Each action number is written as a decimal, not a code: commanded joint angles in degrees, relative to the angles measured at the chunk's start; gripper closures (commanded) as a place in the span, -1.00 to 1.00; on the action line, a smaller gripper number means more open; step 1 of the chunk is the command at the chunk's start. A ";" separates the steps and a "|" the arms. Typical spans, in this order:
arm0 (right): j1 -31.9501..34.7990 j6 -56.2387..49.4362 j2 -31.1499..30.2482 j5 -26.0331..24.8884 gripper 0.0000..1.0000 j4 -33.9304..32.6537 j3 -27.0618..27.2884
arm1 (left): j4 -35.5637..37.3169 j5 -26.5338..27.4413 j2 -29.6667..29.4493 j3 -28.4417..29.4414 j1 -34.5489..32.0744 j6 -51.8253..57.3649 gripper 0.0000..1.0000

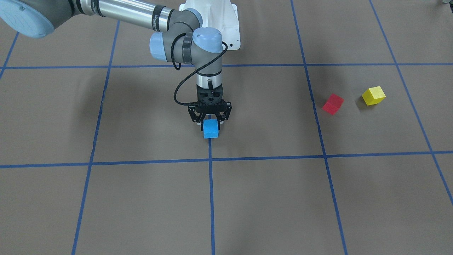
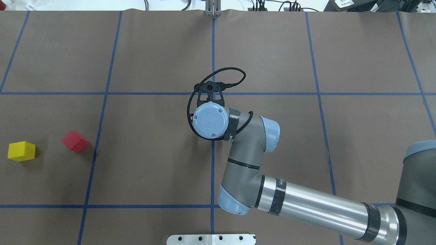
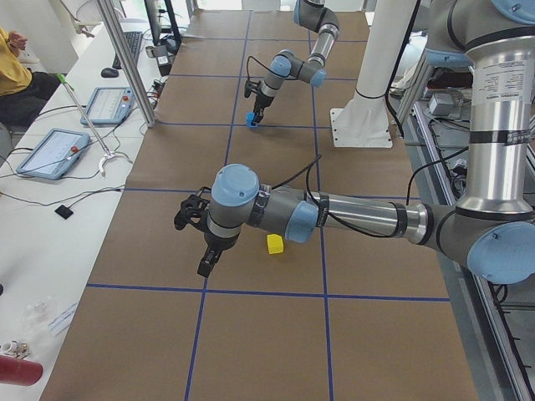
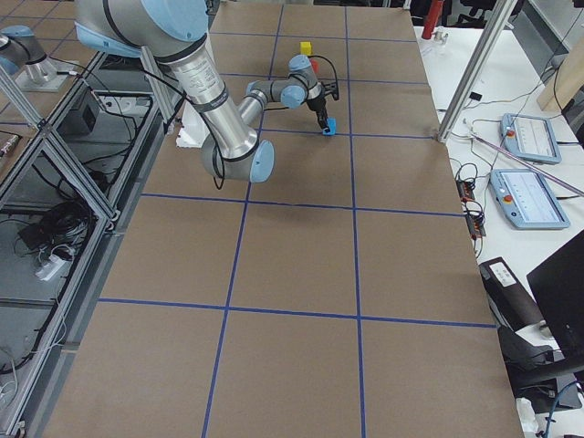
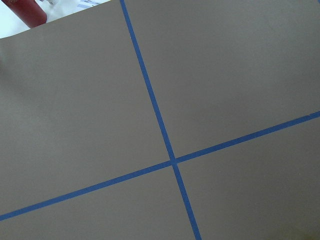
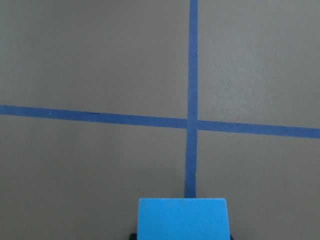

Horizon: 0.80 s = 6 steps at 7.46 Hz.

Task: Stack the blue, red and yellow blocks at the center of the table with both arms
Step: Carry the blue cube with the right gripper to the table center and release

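The blue block (image 1: 211,128) sits low at the table's middle, on a blue tape line, and shows at the bottom edge of the right wrist view (image 6: 182,218). My right gripper (image 1: 211,124) points down at a slant with its fingers opening around the block. The red block (image 1: 332,104) and the yellow block (image 1: 373,95) lie apart on the table on my left side; they also show in the overhead view as red block (image 2: 75,141) and yellow block (image 2: 21,151). My left gripper (image 3: 204,267) hovers near the yellow block (image 3: 274,244); I cannot tell whether it is open.
Blue tape lines divide the brown table (image 2: 153,163) into squares. The tape crossing (image 6: 191,123) lies just ahead of the blue block. The left wrist view shows bare table, another crossing (image 5: 173,161) and a red object past the table's edge. Operator desks with tablets stand past the far edge.
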 commanded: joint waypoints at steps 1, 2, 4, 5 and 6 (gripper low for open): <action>0.21 1.46 -0.06 0.25 -1.00 -0.12 0.06 | 0.00 0.04 -0.08 0.06 0.02 -0.05 -0.99; 1.43 1.38 0.29 0.68 -1.00 -0.37 0.67 | 0.00 0.04 -0.08 0.06 0.02 -0.05 -0.99; 10.62 -0.19 0.82 9.25 -1.00 -1.95 3.04 | -0.26 -0.05 -0.61 -1.16 0.02 -0.05 -0.99; 15.81 -3.77 0.39 14.26 -1.00 -1.96 3.13 | -4.79 -0.05 -0.96 -2.13 0.11 -0.22 -0.99; 21.60 -7.64 -0.66 20.31 -1.00 -2.04 3.57 | -11.45 -0.57 -0.96 -1.96 1.59 -3.79 -0.99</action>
